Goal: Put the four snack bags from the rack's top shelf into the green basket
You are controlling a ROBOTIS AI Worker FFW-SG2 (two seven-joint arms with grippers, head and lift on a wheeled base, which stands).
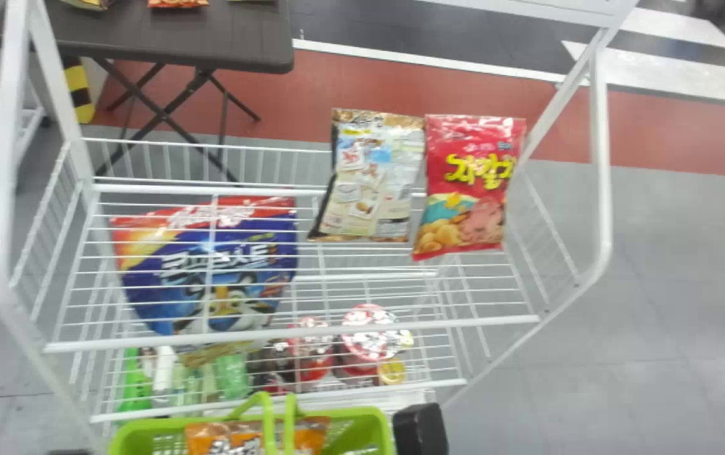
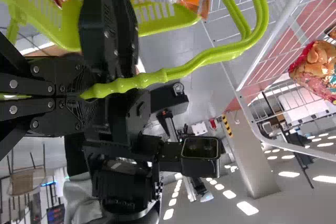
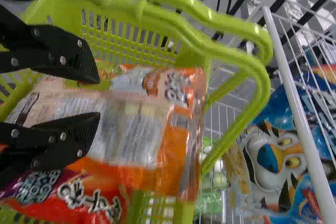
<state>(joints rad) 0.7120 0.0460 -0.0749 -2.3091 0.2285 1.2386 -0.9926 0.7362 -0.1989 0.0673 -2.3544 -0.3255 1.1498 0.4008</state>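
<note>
Ahead of us lies a grey and red floor (image 1: 653, 265) with a dark table (image 1: 166, 38) on it. The white rack (image 1: 292, 327) is in front of us, and the green basket (image 1: 371, 420) is at its near side, handles up. Under the top shelf's wires lies a big blue bag (image 1: 210, 272), which we take to be no part of this job.

On the top shelf, toward the right, the pale bag (image 1: 371, 177) and the red bag (image 1: 466, 183) stand side by side. In the basket lie an orange bag (image 3: 181, 145) and a redder one (image 3: 100, 187), so we judge the job about half done.

Our left gripper (image 2: 86, 95) is closed around the handle (image 2: 205, 59) and steadies the basket. Our right gripper (image 3: 98, 98) is over the orange bag, its fingers well apart and, as far as we can tell, with hold of nothing.

We read this as the end of a drop. Next we should raise the right gripper clear of the handles, go to the shelf and pinch the pale or the red bag without knocking its neighbour.
</note>
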